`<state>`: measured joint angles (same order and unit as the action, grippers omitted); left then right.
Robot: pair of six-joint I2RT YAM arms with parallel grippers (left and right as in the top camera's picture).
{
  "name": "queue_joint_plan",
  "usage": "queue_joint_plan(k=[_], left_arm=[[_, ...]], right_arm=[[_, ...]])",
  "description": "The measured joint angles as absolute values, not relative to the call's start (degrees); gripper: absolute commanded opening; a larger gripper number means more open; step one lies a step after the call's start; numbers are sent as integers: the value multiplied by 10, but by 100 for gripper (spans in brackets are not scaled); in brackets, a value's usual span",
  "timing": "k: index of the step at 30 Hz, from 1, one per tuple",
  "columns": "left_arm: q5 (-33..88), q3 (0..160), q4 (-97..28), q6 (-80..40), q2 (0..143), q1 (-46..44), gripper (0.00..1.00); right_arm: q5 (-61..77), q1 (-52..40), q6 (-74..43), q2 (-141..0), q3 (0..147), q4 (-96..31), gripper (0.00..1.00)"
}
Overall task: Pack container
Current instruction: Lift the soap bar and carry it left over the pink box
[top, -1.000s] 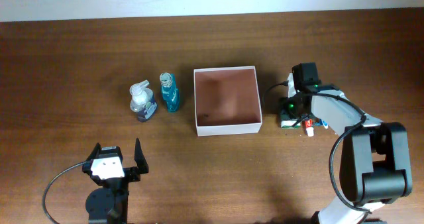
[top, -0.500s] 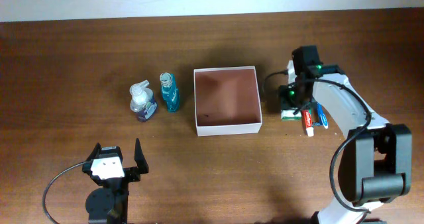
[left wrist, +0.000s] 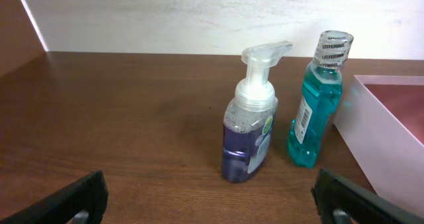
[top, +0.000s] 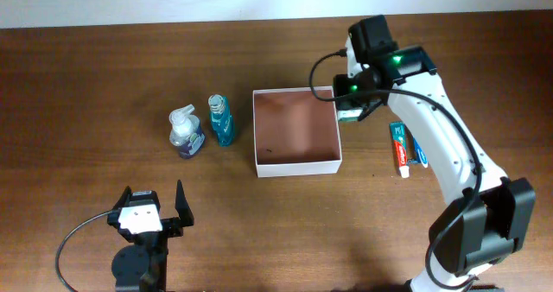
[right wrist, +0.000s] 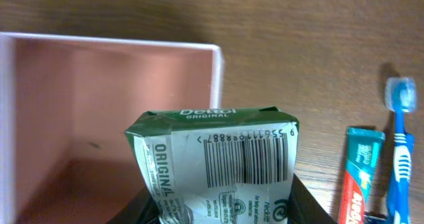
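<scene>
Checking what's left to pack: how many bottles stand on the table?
2: the pump soap bottle and the teal mouthwash bottle beside it, both upright left of the container. None appears hidden.

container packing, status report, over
Left hand open, empty. Right hand shut on soap pack at container right rim. Inside empty, nothing blocking.

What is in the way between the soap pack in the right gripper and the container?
Nothing visible. The right gripper holds the soap pack by the right wall of the container, whose inside looks empty.
</scene>
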<state>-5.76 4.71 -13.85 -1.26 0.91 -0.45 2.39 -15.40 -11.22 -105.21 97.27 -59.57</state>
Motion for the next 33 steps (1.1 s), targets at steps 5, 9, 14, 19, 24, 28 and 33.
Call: queue_joint_plan(k=[5,9,14,19,24,28,33], left_arm=[[-58,47,-138,-13,9,-4,99],[-57,47,-138,-13,9,-4,99],[-57,47,-138,-13,9,-4,99],[-58,47,-138,-13,9,-4,99],[-58,47,-138,-13,9,-4,99],[-58,47,-138,-13,9,-4,99],[-58,47,-138,-13,9,-4,99]], right_arm=[[11,-197,-147,-1050,976,-595,35],[-15,-237,-172,-1053,976,-580,35],[-34,-260,-195,-1076,976,-567,36],[-42,-261,-209,-1111,976,-561,35],[-45,-261,-212,-1152,976,-550,35],[-47,-264,-221,-1174,976,-537,35],[-47,-271,-223,-1187,976,-524,36]])
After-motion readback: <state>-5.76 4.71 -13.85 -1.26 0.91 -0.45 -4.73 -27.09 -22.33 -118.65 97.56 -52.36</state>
